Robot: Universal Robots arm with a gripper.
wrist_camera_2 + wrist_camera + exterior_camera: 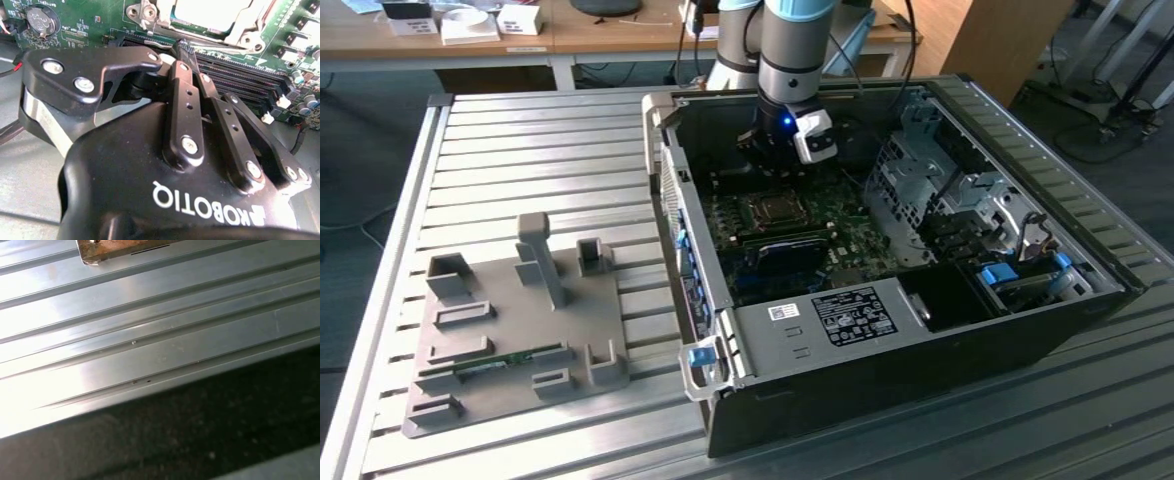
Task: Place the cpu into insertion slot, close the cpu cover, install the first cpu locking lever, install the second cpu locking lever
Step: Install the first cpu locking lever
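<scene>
In the exterior view my gripper (774, 165) hangs inside the open black computer case (881, 340), just beyond the insertion slot (774, 211) on the green motherboard. In the second wrist view the gripper (176, 50) is shut, its black fingers meeting at their tips with nothing showing between them. Past the tips lies the cpu cover (239, 29), a silvery frame lying flat on the socket. The cpu (210, 7) shows as a pale metal square through its window. The tips hover over the long black memory slots (240, 70) beside the socket, apart from the cover.
A grey fixture plate (507, 330) with upright posts and a green memory stick (494, 365) lies on the ribbed metal table (150, 340) at the exterior view's left. Drive cages (947, 190) fill the case's right side. A coin battery (39, 19) sits on the board.
</scene>
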